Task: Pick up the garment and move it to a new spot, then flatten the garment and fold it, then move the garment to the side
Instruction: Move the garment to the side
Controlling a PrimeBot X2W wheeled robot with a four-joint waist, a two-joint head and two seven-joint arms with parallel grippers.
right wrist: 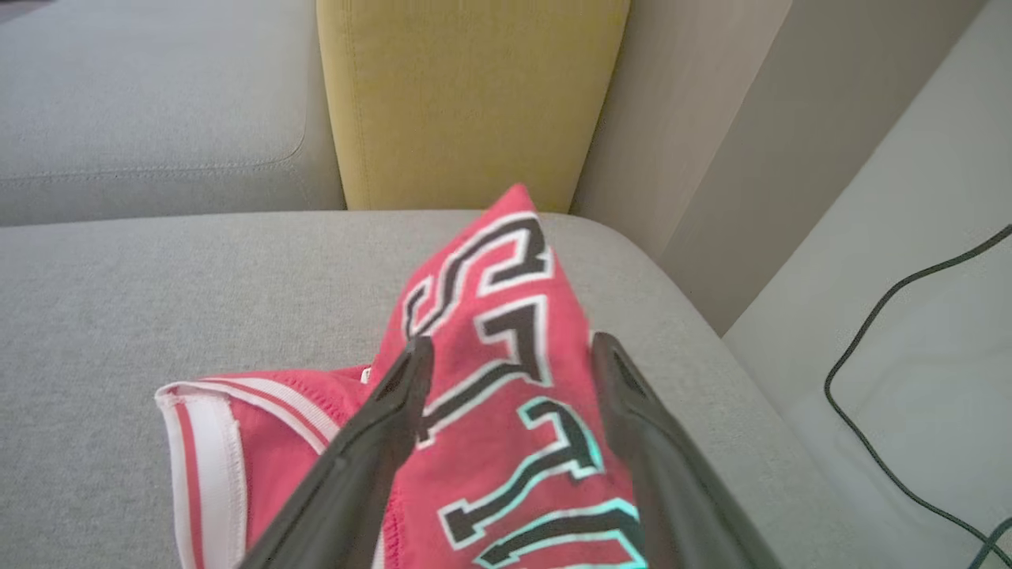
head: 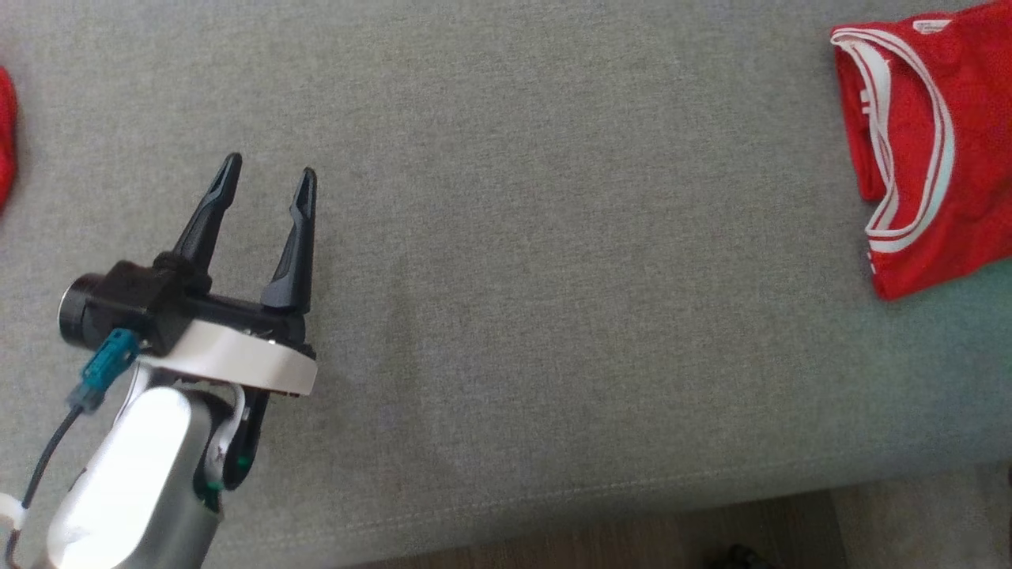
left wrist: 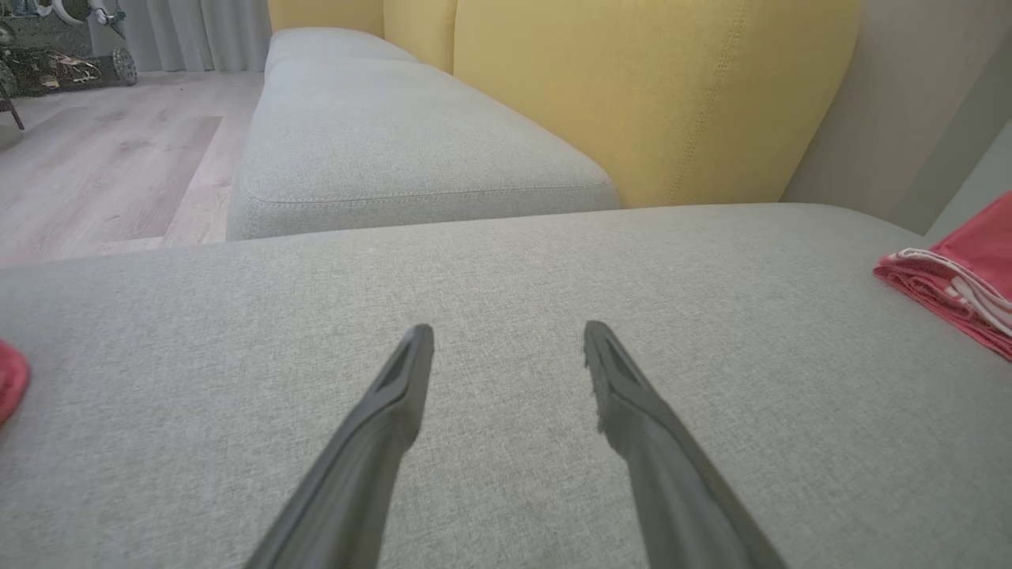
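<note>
Presently, the red garment lies on the grey sofa seat. The left claw is well apart from it, spread (nothing held); the right claw straddles it, likewise spread.

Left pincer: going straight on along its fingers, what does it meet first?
Bare grey cushion ahead of the left pincer, then likely the yellow backrest; depth unclear. Red garment sits aside.

The head view looks straight down on the grey cushion. Both wrist views skim low across it toward the yellow backrest, sharing the red garment.
</note>
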